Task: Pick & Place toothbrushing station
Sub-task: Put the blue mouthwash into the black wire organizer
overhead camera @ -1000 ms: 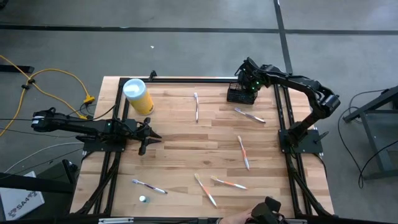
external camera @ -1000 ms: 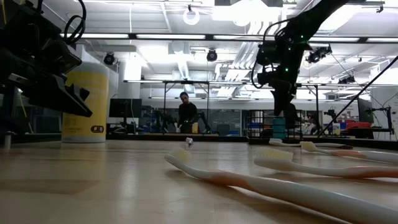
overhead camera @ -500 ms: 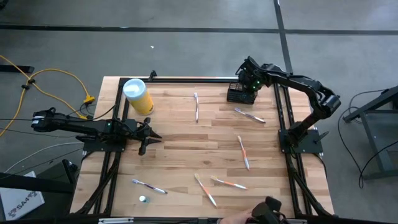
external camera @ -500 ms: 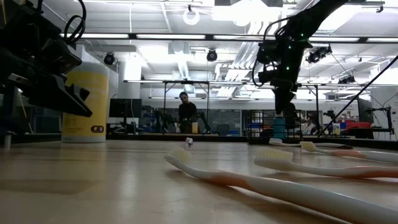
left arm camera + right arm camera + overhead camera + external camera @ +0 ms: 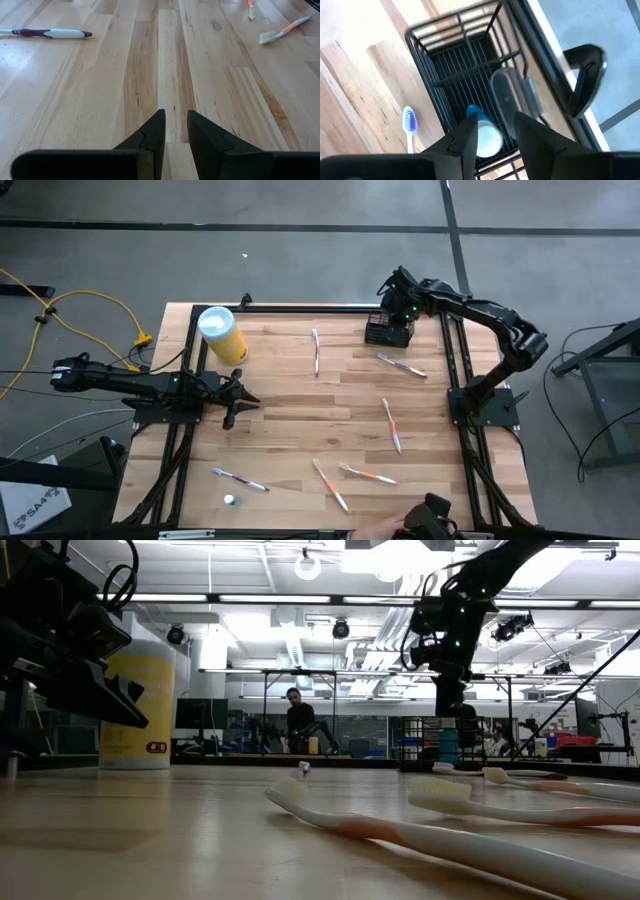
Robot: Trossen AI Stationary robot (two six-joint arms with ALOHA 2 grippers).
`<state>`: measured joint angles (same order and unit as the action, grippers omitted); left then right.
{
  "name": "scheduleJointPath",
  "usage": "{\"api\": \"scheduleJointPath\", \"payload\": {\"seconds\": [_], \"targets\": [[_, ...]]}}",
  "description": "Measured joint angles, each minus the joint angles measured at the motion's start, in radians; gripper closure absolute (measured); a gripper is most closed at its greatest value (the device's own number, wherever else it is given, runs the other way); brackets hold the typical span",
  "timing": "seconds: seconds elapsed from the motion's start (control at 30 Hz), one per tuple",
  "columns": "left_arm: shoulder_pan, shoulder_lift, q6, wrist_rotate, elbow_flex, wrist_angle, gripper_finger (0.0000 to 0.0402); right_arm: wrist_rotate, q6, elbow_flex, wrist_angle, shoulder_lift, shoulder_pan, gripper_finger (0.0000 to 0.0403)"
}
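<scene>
The right pincer (image 5: 492, 132) hovers over the toothbrushing station (image 5: 388, 332), fingers apart, holding nothing. The left pincer (image 5: 174, 131) waits low over the counter (image 5: 300, 410), fingers slightly apart.

We note a black wire basket (image 5: 388, 332), a yellow canister (image 5: 226, 338) with white lid, pale striped wooden table (image 5: 300, 410).

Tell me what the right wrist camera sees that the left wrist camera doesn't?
Only the right wrist view: the black wire-mesh basket holding a white-and-blue tube, a blue-bristled toothbrush beside it, and the open right gripper above it. Only the left wrist view: a purple-and-white toothbrush, an orange-handled toothbrush, and the empty left gripper. Both show the wooden table.
</scene>
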<state>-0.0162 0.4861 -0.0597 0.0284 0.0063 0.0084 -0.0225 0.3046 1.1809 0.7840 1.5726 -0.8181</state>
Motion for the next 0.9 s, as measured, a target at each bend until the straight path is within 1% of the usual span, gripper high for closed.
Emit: {"api": "scheduleJointPath", "payload": {"seconds": [0.3,0.4,0.53,0.7,0.9], "targets": [[0.0,0.0,0.0,0.0,0.0,0.0,0.0325,0.004,-0.029,0.09,0.135,0.0,0.022,0.0283],[0.0,0.0,0.0,0.0,0.0,0.0,0.0325,0.057,-0.071,0.097,0.192,-0.002,0.05,0.0283],[0.0,0.0,0.0,0.0,0.0,0.0,0.0325,0.134,-0.124,0.097,0.235,-0.002,0.11,0.0283],[0.0,0.0,0.0,0.0,0.0,0.0,0.0325,0.128,-0.141,0.096,0.235,-0.023,0.21,0.0283],[0.0,0.0,0.0,0.0,0.0,0.0,0.0325,0.14,-0.191,0.096,0.221,-0.109,0.313,0.0283]]}}
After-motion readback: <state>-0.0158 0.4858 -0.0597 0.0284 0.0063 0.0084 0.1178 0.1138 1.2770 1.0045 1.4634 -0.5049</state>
